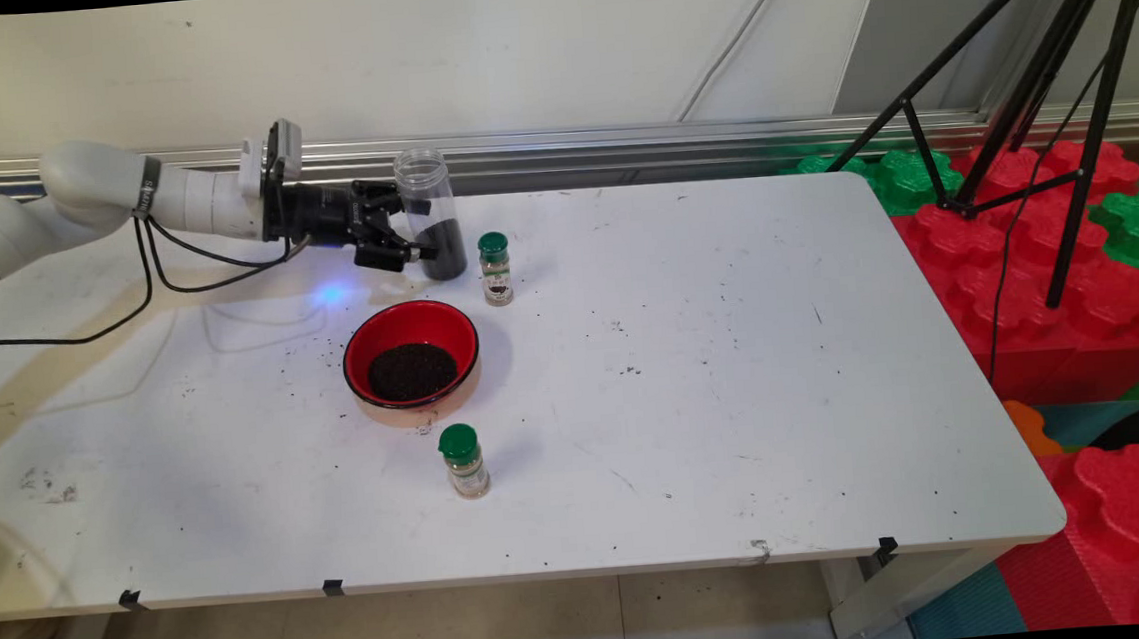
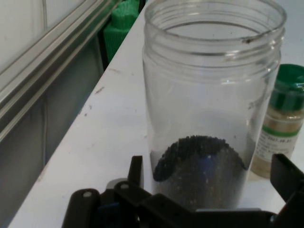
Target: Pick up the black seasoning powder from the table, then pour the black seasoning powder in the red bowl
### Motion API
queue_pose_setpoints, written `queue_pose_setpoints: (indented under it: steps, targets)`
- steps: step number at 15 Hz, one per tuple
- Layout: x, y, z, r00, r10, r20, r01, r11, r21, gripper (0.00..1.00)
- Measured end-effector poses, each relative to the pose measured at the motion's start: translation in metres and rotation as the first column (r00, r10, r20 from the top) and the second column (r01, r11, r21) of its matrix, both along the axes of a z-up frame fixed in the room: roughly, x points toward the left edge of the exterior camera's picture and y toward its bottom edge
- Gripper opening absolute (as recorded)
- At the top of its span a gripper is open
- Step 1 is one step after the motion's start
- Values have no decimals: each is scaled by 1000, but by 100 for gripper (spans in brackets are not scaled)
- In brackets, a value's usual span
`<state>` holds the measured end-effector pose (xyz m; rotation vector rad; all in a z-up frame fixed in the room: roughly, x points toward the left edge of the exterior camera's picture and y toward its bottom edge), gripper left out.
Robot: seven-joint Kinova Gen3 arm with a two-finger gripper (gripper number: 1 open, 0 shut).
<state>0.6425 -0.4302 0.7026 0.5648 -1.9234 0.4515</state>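
Your gripper (image 1: 421,240) has its fingers spread to either side of the clear jar (image 1: 429,212), low down at the level of the dark fill; whether the pads actually press the plastic you cannot tell from either view. The jar stands upright with no lid on, near the table's (image 1: 733,368) far edge, and holds a layer of small black grains in its bottom part. In the hand view the jar (image 2: 209,104) fills the middle, one finger (image 2: 135,171) showing on its left and the other at the right edge of the picture.

Just beside the jar, on the side away from the arm, you have a small spice bottle (image 1: 496,268) with a green cap, upright and apart from the jar. The hand view shows the same bottle (image 2: 280,128) behind the jar's right side.

Nearer the camera sits a red bowl (image 1: 363,346) with a heap of the same black grains in it. A few loose grains lie scattered on the table around it. In front of the bowl stands a second green-capped bottle (image 1: 463,460), upright, with pale contents.
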Motion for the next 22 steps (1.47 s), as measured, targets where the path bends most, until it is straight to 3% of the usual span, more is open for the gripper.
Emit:
queue_pose_setpoints:
  steps: [12,13,22]
  targets:
    - [-1,-5,-10,999,-2,-43,2,1000,-14,100]
    - [-2,-6,-11,999,-2,-47,1,1000,-15,0]
    - [-1,0,-11,998,-5,-55,4,1000,-27,0]
